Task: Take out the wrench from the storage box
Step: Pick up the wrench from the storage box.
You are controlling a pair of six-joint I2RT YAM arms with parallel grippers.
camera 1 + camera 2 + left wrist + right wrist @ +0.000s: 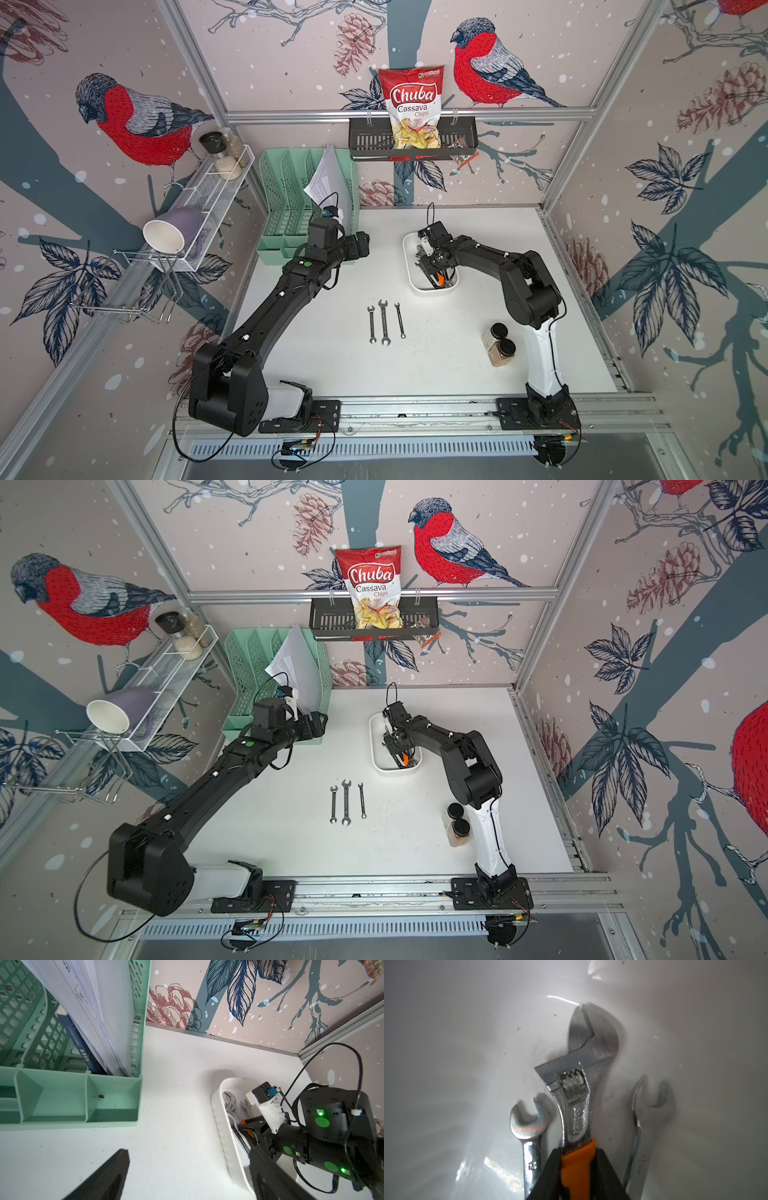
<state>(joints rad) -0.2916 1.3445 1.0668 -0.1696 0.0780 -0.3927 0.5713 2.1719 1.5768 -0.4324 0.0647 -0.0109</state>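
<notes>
The wrench, the adjustable one with the orange handle, lies on the floor of the storage box. My right pincer is down inside the box and grasps that orange handle, one finger pressed against each side. Two smaller spanners lie in the box just beside the wrench, one on each flank, and neither is in my grip. My left pincer hangs released and empty above the desk, near the green file organiser and well apart from the box.

As I judge it, the reach and the grasp are done but the lift is not: the wrench looks to rest on the box floor. What is left is to raise it clear of the rim without dragging its neighbours along, carry it out and set it on the desk. Three spanners lie side by side in the middle of the desk, which looks like the place for it.
</notes>
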